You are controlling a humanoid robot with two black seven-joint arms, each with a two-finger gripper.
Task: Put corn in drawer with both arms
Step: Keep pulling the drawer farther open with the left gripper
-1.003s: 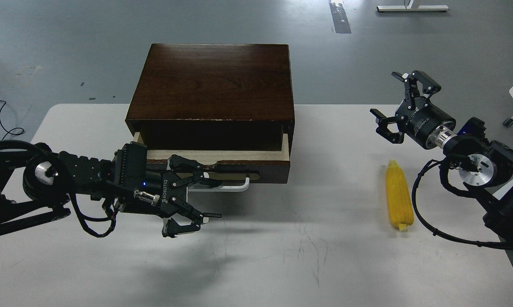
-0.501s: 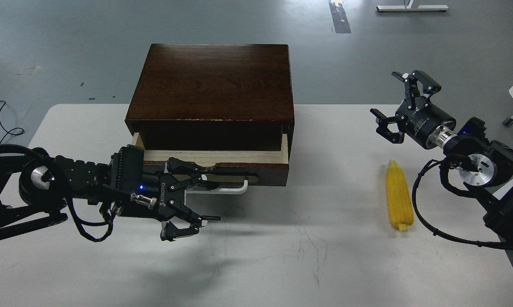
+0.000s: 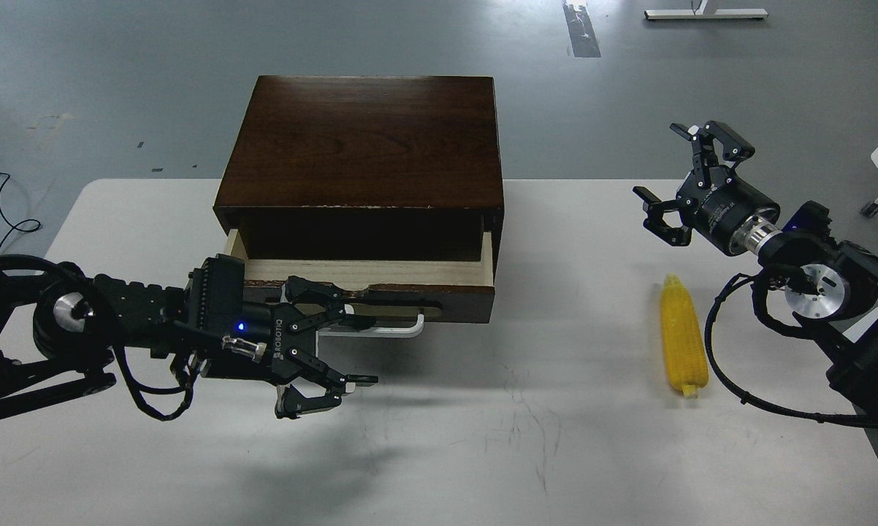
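The corn (image 3: 683, 345) lies on the white table at the right, its stem end toward me. The drawer (image 3: 369, 287) of the dark brown box (image 3: 362, 142) stands partly pulled out, showing a strip of pale wood interior. My left gripper (image 3: 342, 342) is in front of the drawer with its fingers spread open. Its upper fingers (image 3: 321, 298) hook over the white bar handle (image 3: 384, 330), and its lower fingers hang free below. My right gripper (image 3: 663, 184) is open and empty, held in the air beyond the corn's tip, apart from it.
The white table (image 3: 483, 438) carries the box at its far middle. Its far edge runs behind the box, with grey floor beyond. My right arm's cables (image 3: 731, 380) loop close to the corn's right side.
The drawer has slid out a little further toward me, with my left gripper drawing back with the handle. The right arm and the corn have not moved.
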